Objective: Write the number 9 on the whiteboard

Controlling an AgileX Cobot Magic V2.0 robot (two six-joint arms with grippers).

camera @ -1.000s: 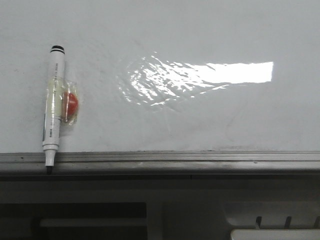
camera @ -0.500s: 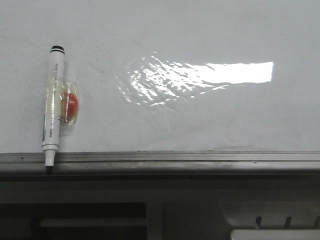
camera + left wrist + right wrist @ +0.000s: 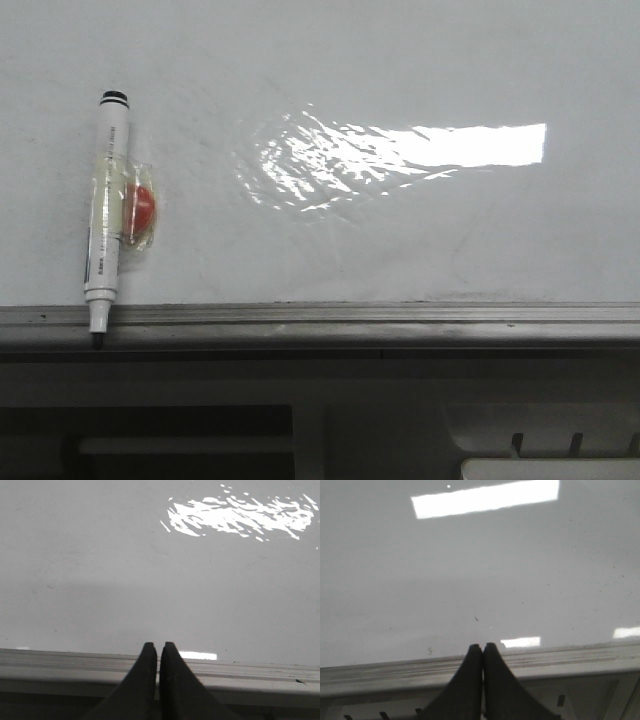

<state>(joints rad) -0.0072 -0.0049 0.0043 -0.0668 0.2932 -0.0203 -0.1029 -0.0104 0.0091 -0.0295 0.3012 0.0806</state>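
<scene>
Whiteboard fills the front view, glossy with a bright glare patch, no black number drawn on it. Its grey edge rail runs along the near side. At the left, a white marker lies with its tip over the rail, a red piece taped beside it. Left gripper and right gripper hang over the rail, both closed and holding nothing.

Dim, soft grey light — harsh rippled glare patch on whiteboard; front view slightly blurred.

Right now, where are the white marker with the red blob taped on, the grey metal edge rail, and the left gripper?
white marker (image 3: 105, 215), front view, mid barrel
grey metal edge rail (image 3: 400, 315), front view, top face
left gripper (image 3: 158, 652), left wrist view, between shut fingertips
</scene>
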